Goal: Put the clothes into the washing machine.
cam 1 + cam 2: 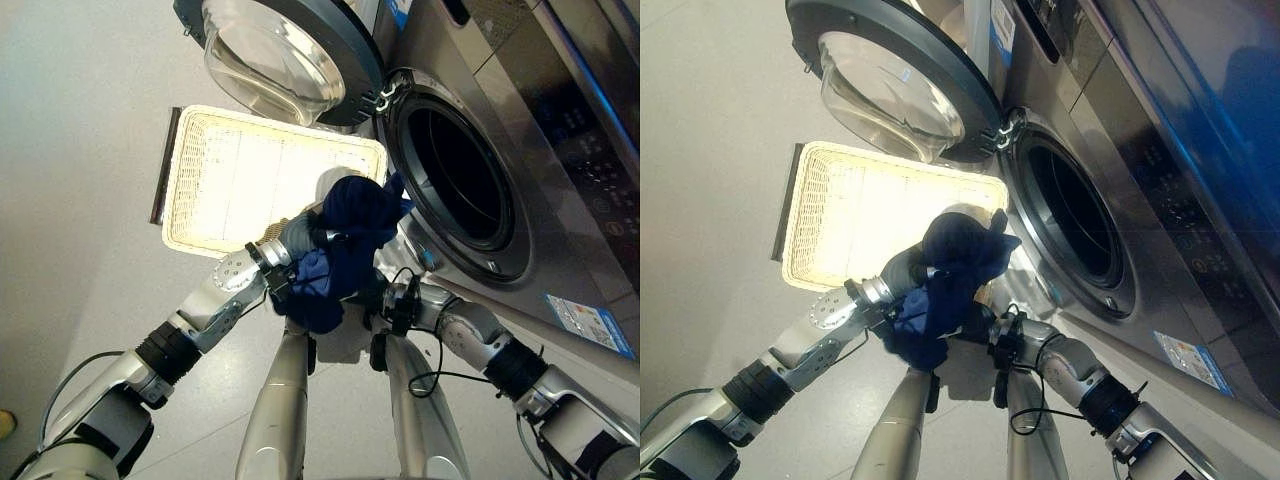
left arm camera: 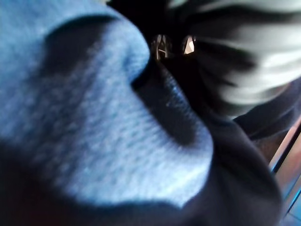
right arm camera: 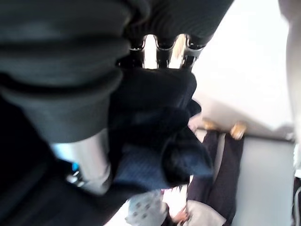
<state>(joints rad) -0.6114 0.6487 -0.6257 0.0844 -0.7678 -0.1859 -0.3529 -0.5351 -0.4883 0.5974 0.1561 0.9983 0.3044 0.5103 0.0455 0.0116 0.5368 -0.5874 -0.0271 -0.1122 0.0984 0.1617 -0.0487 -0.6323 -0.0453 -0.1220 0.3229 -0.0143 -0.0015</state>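
Both hands are holding one bundle of dark blue clothes (image 1: 345, 245) at frame centre: left hand (image 1: 300, 240) and right hand (image 3: 160, 52) are curling fingers into it. Bundle is hanging between the cream laundry basket (image 1: 200, 170) and the washing machine's open drum (image 1: 460, 175), door (image 1: 280, 55) swinging wide.
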